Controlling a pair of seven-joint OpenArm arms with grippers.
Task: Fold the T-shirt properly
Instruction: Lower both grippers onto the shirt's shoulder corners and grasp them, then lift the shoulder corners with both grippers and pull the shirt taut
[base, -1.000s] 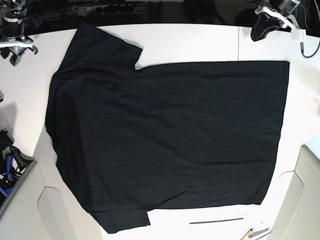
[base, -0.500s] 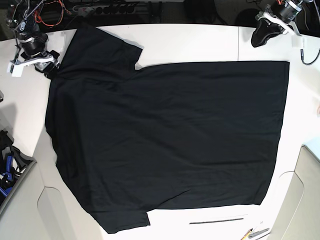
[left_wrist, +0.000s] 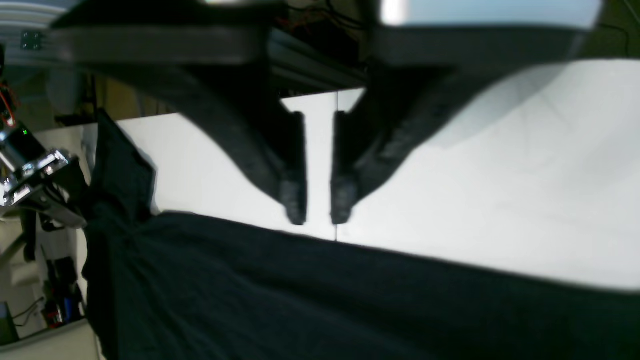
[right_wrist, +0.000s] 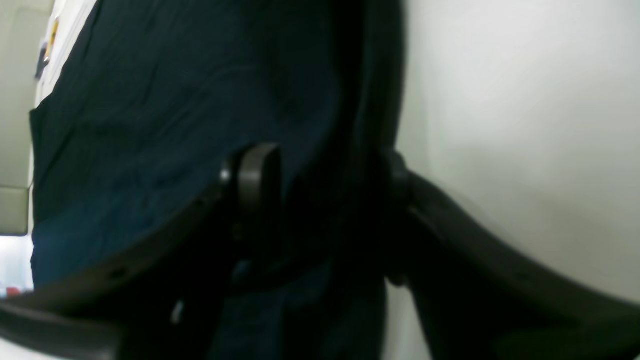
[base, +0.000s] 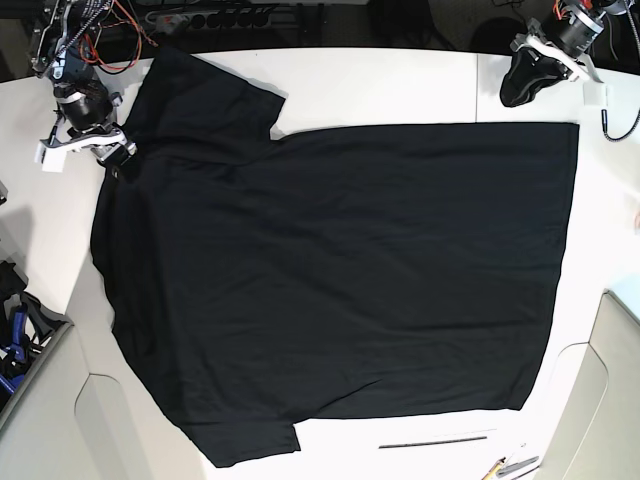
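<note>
The black T-shirt (base: 330, 270) lies spread flat on the white table (base: 380, 85), plain side up, with no print showing. My right gripper (base: 118, 158) is at the shirt's upper left edge, near the sleeve. In the right wrist view it (right_wrist: 325, 170) is open, and the shirt's dark edge (right_wrist: 150, 100) lies between the two fingers (right_wrist: 257, 170). My left gripper (base: 515, 92) hovers over bare table just beyond the shirt's upper right corner. In the left wrist view it (left_wrist: 318, 215) is empty, its fingers nearly together, just above the shirt's hem (left_wrist: 300, 300).
A thin dark rod (base: 432, 441) and pens (base: 510, 466) lie near the table's front edge. Blue-handled tools (base: 15, 335) sit off the table at the left. A power strip (base: 215, 17) and cables run behind the table. Beige panels flank the front corners.
My right gripper has moved in from the table's far left edge onto the shirt's upper left edge. My left gripper has shifted only slightly. The shirt has not moved.
</note>
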